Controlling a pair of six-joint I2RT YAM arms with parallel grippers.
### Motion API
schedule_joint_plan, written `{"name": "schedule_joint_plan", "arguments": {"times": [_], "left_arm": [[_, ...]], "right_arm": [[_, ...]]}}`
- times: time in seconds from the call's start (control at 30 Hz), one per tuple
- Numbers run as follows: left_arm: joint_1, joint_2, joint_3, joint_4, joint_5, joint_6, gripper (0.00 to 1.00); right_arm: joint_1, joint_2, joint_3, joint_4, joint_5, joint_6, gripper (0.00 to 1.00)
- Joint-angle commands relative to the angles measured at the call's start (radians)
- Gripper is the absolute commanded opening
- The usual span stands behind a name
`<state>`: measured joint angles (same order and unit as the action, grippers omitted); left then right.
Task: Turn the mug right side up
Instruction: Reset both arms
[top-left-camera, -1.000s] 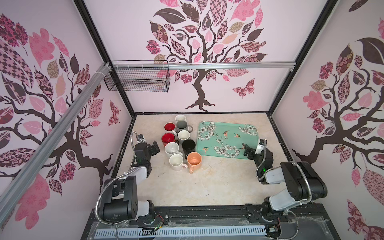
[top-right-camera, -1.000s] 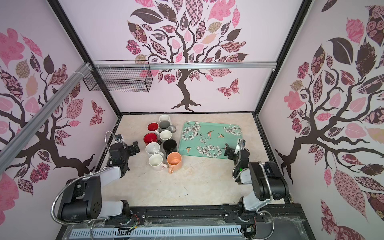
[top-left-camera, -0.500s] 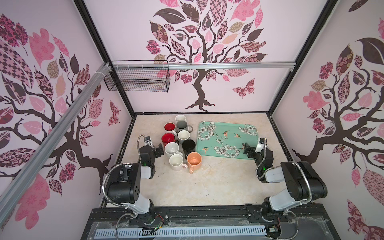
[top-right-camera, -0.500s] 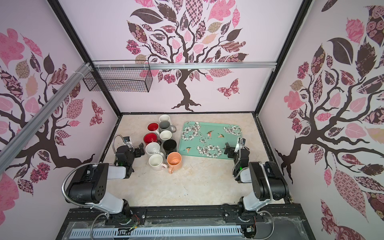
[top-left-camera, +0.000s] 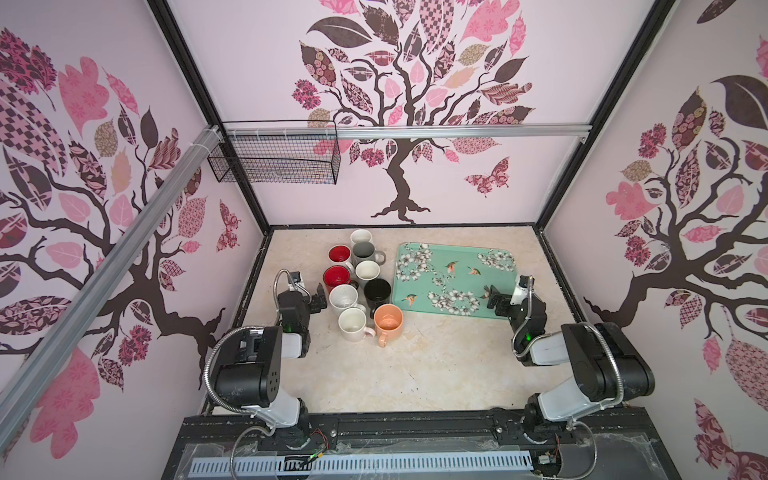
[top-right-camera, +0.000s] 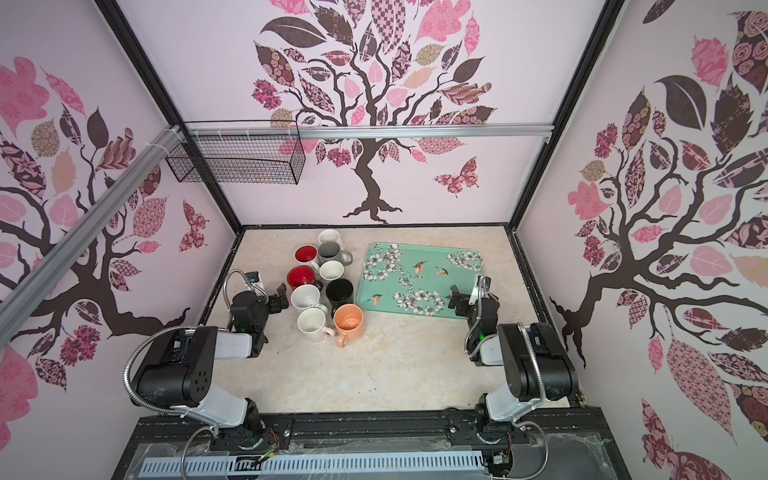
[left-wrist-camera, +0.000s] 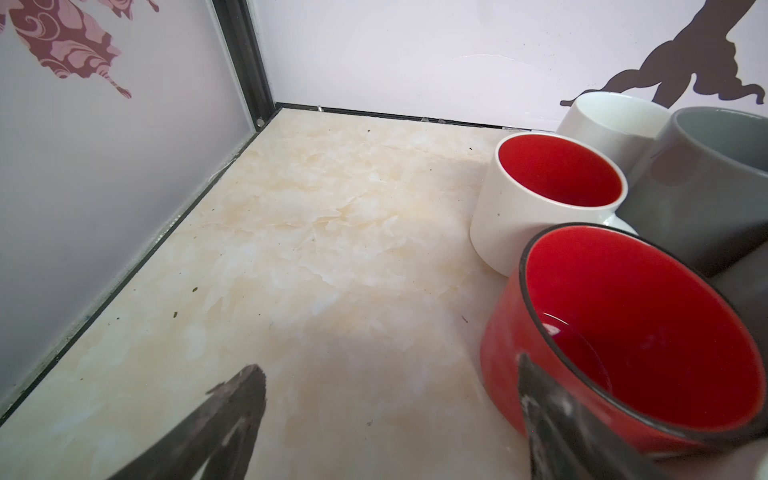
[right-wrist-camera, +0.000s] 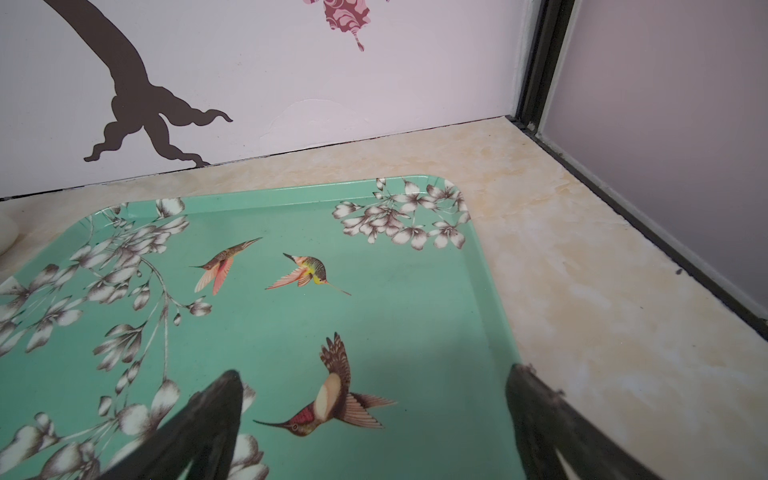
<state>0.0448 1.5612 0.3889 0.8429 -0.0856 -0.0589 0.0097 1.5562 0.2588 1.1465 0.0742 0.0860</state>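
Note:
Several mugs stand packed together left of the middle in both top views. One white mug (top-left-camera: 343, 296) (top-right-camera: 305, 297) looks speckled and, like the others, shows an open mouth. My left gripper (top-left-camera: 319, 296) (top-right-camera: 280, 300) hangs open and empty just left of this mug and of a red mug (top-left-camera: 336, 277). In the left wrist view that gripper (left-wrist-camera: 390, 374) straddles bare table, one finger in front of the red mug (left-wrist-camera: 623, 332); the speckled mug is out of that view. My right gripper (top-left-camera: 496, 300) (right-wrist-camera: 374, 382) is open and empty above the tray's near right corner.
A teal tray (top-left-camera: 453, 248) (right-wrist-camera: 415, 316) printed with birds and flowers lies right of the mugs with nothing on it. An orange mug (top-left-camera: 388, 319) and a white mug (top-left-camera: 352, 322) stand nearest the front. A wire basket (top-left-camera: 274, 162) hangs on the back wall.
My left gripper has moved slightly closer to the mug cluster, still open. The right arm has not moved.

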Motion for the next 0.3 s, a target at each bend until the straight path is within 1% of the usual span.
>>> {"name": "schedule_joint_plan", "arguments": {"times": [0.0, 0.27], "left_arm": [[-0.002, -0.003, -0.005, 0.024, -0.005, 0.008, 0.97], [-0.007, -0.007, -0.005, 0.021, -0.013, 0.008, 0.97]], "right_arm": [[-0.001, -0.007, 0.017, 0.012, -0.006, -0.012, 1.0], [-0.001, -0.007, 0.017, 0.014, -0.006, -0.012, 1.0]]}}
